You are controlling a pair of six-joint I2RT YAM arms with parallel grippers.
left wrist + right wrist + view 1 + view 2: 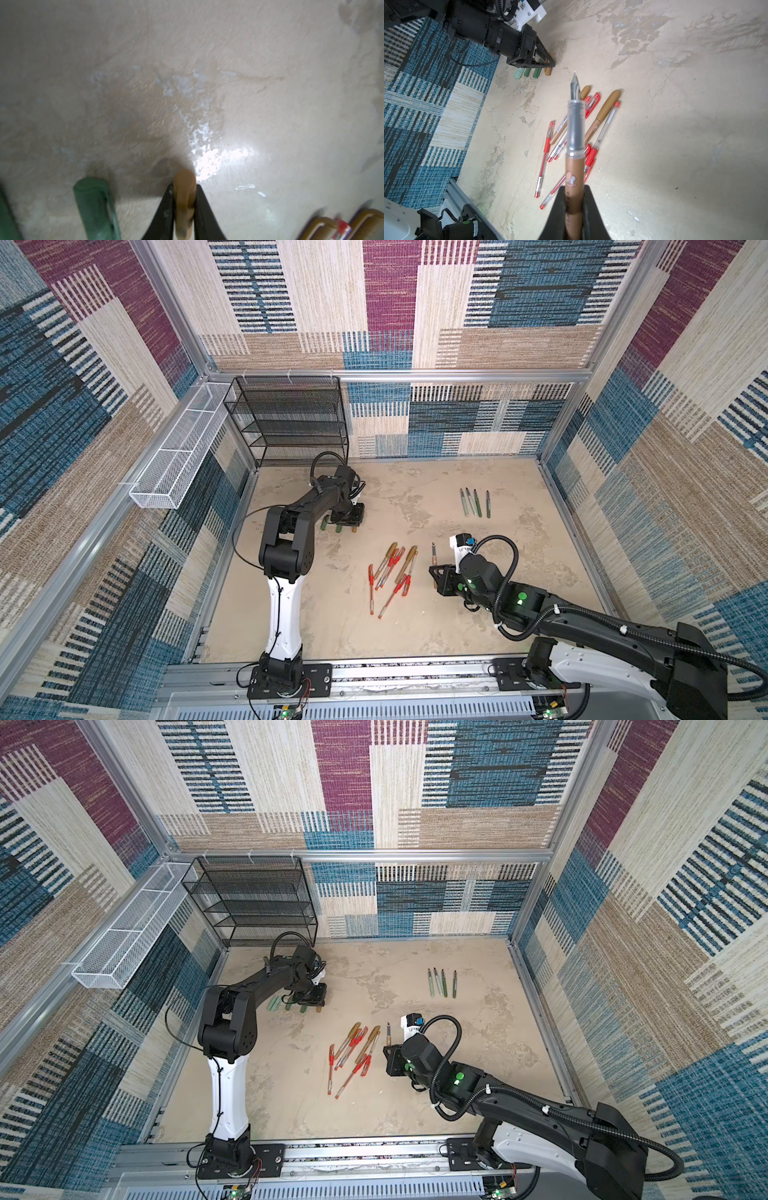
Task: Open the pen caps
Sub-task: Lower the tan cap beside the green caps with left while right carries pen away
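The gold-brown cap [184, 178] sits beside the green caps [527, 72], far left on the table [498, 614], pinched in the left gripper [184, 188]; released crookedly, it may roll into them. The right gripper [574, 192] clamps the uncapped pen barrel [575, 133], whose bare nib could foul the capped pens [608, 104] nearby.
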